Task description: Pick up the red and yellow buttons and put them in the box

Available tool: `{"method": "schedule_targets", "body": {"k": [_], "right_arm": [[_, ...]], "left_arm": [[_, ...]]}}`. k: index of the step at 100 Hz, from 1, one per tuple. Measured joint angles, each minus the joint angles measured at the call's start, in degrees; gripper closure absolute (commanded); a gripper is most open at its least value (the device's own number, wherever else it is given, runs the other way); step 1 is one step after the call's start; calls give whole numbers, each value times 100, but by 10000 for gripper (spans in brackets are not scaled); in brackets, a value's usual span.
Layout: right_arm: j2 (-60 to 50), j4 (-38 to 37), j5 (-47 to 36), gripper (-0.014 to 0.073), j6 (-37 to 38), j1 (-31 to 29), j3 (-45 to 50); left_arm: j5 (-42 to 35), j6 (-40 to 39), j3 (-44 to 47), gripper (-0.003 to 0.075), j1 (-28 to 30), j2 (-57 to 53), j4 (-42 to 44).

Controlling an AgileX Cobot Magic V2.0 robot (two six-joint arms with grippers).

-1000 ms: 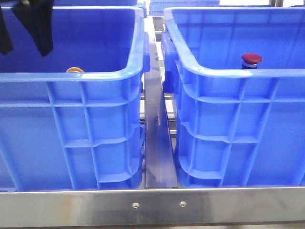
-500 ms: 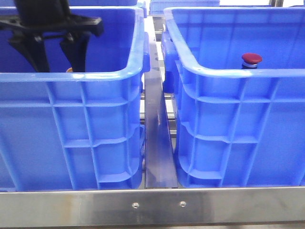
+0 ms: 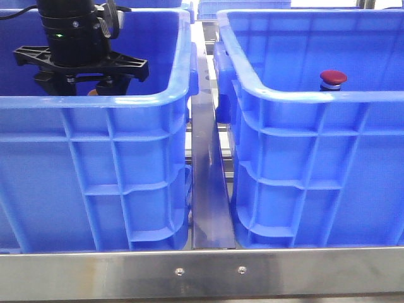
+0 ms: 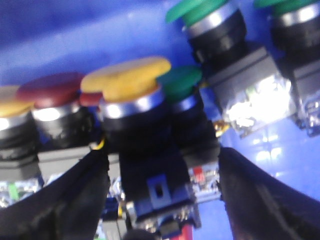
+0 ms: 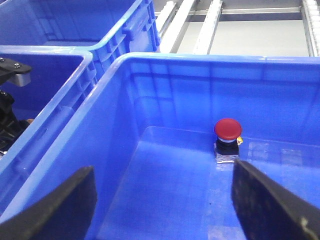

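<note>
While alone, red button point(image 5: 227, 129) in box point(image 5: 150, 67)

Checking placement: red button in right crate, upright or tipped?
Upright. The red button stands cap-up on its base on the right crate floor.

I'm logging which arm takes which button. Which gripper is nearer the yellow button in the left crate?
Left. The left gripper is down inside the left crate, fingers open either side of the yellow button. The right gripper hovers over the right crate.

Left gripper point(image 4: 162, 200) lowered, jaws apart; right gripper point(image 5: 165, 210) spread wide.
</note>
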Motion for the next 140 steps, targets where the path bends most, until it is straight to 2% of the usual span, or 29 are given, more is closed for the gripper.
{"method": "schedule_targets", "body": {"k": [21, 35, 74, 109, 140], "right_arm": [[0, 0, 0, 15, 0, 0, 0], [0, 0, 0, 15, 0, 0, 0], [0, 0, 0, 15, 0, 0, 0], [0, 0, 0, 15, 0, 0, 0], [0, 0, 0, 15, 0, 0, 0]], "left_arm": [[11, 0, 1, 603, 0, 0, 25], [11, 0, 1, 673, 0, -12, 25], [-68, 0, 1, 678, -67, -866, 25], [-378, 0, 52, 678, -815, -1642, 29], [-897, 25, 816, 678, -1524, -2267, -19]]}}
